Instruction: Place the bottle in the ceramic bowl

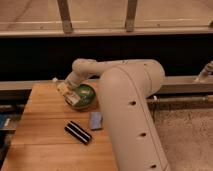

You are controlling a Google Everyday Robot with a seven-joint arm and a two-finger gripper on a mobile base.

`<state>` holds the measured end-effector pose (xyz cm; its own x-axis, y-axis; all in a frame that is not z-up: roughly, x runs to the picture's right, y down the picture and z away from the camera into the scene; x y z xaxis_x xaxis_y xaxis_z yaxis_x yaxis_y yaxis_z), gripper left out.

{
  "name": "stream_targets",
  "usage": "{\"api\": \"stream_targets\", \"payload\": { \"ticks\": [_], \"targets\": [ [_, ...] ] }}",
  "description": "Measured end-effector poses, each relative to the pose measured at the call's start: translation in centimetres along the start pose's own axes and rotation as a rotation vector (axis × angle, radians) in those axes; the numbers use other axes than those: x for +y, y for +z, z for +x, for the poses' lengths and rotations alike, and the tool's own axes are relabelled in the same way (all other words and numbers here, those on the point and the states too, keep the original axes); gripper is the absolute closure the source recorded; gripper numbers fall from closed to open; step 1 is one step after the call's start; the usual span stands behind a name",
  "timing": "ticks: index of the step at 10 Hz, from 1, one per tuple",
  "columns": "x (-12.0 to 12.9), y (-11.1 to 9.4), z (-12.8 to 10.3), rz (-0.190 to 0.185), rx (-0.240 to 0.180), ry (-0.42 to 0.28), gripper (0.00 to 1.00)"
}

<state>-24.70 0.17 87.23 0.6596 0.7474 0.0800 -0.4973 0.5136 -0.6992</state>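
White arm (127,95) comes in from the lower right and bends left across the wood table (42,140), w/ the gripper (68,85) at the far left end, sitting over the left rim of the bowl (86,97). No bottle shows; the pale shape w/ a yellowish patch is the gripper's tip, at the bowl's left edge. It looks to be over the rim, not down inside the bowl. Can't tell the gripper's state: whether it's open or actually clamped on anything is not visible. Bowl is green and glossy, sits toward the table's back edge and is partly covered by the wrist.

Nearer the camera, a black block w/ white stripes (78,132) lies at an angle on the table. A small blue block (96,120) is just beside it to the upper right, near the arm. Both are apart from the bowl. Speckled floor (185,135) to the right of the table.
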Motion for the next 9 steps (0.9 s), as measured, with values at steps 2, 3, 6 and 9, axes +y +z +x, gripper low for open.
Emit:
{"api": "stream_targets", "payload": {
  "ticks": [2,3,6,9],
  "targets": [
    [0.3,-0.2,-0.3,0.016,0.014,-0.012,0.21],
    [0.2,-0.1,-0.2,0.02,0.018,-0.008,0.2],
    [-0.9,-0.3,1.3,0.039,0.017,0.034,0.2],
    [-2.6,-1.5,4.4,0.051,-0.024,0.111,0.2]
  ]
}}
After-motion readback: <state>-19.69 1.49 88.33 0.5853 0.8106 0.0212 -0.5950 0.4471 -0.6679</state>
